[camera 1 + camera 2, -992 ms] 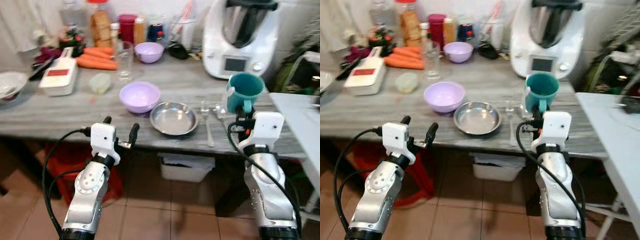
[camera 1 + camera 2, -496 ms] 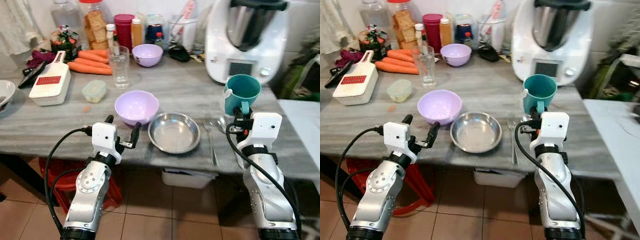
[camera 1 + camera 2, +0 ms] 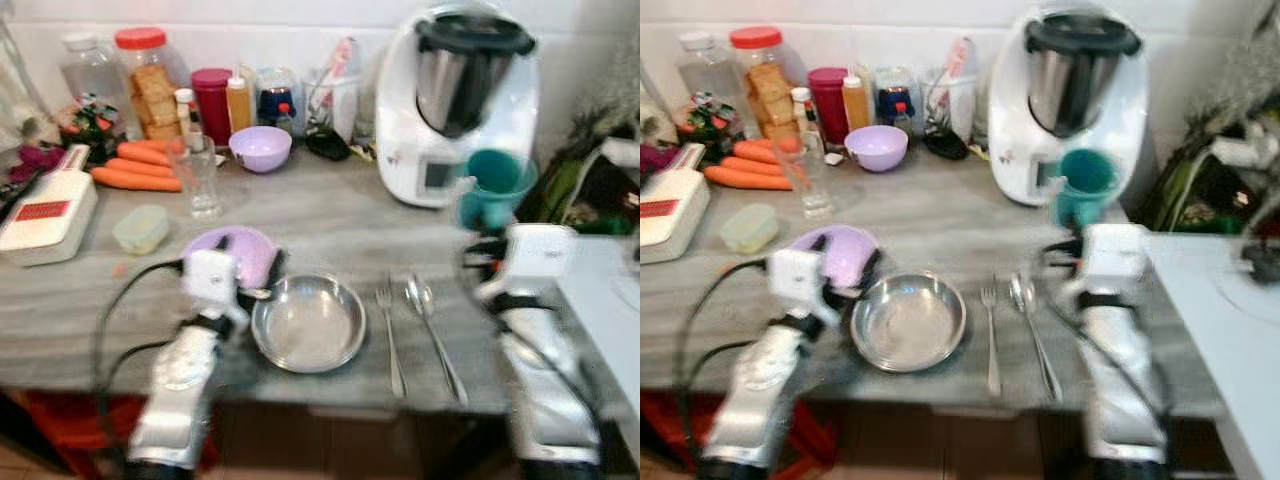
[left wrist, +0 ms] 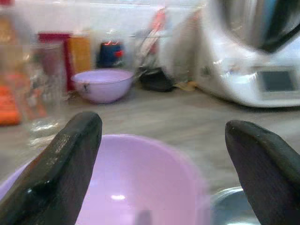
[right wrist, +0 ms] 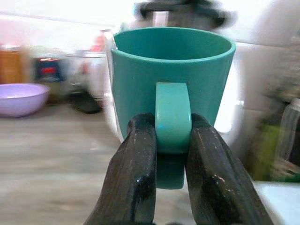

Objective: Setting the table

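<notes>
The handle of a teal mug (image 5: 172,93) is pinched between the two fingers (image 5: 132,178) of the right gripper (image 5: 171,140), which are closed against its sides; the mug is held upright, mouth up, and nothing can be seen inside it. Just past the mug stands a white kitchen machine (image 3: 455,100) with a dark steel jug. Beside and below the right gripper a fork (image 3: 388,330) and a spoon (image 3: 428,325) are laid side by side on the grey counter (image 3: 300,215), the fork nearer the steel plate (image 3: 307,322). The fingers (image 4: 61,164) of the left gripper (image 4: 164,168) are spread wide apart with nothing held between them; directly beyond them a lilac bowl (image 4: 136,183) is seen, with no contents visible, its rim just beside the steel plate, which appears bare. Farther out from the left fingers a clear glass (image 3: 203,180) stands upright, and beyond it a second lilac bowl (image 3: 260,148) sits near the wall, its inside not visible. To the outer side of the left gripper lie a small lidded tub (image 3: 140,228), a white grater (image 3: 45,215) and carrots (image 3: 135,168). Along the wall are set a jar of crackers (image 3: 148,85), a red canister (image 3: 211,100) and bottles (image 3: 238,103). The head views are blurred.
</notes>
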{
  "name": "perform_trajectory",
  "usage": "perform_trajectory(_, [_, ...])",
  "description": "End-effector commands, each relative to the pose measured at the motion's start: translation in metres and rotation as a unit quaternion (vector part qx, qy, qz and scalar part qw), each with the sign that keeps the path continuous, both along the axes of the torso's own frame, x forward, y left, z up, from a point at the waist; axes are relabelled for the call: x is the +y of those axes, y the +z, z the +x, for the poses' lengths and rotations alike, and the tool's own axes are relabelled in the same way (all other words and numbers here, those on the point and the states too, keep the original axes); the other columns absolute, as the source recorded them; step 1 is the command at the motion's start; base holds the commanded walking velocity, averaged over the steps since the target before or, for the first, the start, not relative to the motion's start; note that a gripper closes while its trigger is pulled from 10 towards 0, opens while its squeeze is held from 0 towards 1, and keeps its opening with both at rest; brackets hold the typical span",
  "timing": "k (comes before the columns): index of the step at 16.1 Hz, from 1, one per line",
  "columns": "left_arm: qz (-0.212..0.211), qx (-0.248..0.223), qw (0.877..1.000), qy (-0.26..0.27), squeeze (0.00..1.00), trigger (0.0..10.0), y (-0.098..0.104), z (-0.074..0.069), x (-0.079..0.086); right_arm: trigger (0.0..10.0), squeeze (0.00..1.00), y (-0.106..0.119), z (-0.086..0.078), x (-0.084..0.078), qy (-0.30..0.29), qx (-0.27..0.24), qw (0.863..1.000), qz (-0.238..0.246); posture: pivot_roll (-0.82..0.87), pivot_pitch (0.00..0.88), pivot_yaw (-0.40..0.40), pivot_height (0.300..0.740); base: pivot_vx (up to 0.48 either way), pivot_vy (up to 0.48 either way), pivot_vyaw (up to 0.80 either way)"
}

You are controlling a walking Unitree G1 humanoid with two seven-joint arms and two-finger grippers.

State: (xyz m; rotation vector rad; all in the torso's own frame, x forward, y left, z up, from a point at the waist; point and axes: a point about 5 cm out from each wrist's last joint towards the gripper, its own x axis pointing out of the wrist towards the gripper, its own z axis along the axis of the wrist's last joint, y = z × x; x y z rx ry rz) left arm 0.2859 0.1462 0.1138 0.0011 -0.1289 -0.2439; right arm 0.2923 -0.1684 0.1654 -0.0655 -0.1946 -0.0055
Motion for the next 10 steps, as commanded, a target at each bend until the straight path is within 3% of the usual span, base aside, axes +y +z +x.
perform_trajectory(1, [-0.004, -0.005, 1.000, -0.011, 0.00, 10.0, 0.0025, 0.0007, -0.0076, 10.0, 0.00, 0.0040, -0.0023, -0.0081, -0.009, -0.009, 1.000, -0.007, -0.03, 0.000, -0.023, 0.740, 0.000, 0.000, 0.00])
perform_trajectory(4, [0.002, -0.016, 1.000, -0.005, 0.00, 10.0, 0.0046, 0.0000, -0.0058, 10.0, 0.00, 0.0075, -0.0025, -0.0074, 0.003, -0.018, 1.000, -0.013, -0.03, 0.000, -0.024, 0.740, 0.000, 0.000, 0.00])
perform_trajectory(10, [0.014, -0.041, 0.999, 0.016, 0.00, 10.0, 0.0112, -0.0020, 0.0017, 10.0, 0.00, 0.0095, -0.0005, -0.0067, 0.011, -0.021, 0.999, -0.021, -0.03, 0.000, -0.024, 0.740, 0.000, 0.000, 0.78])
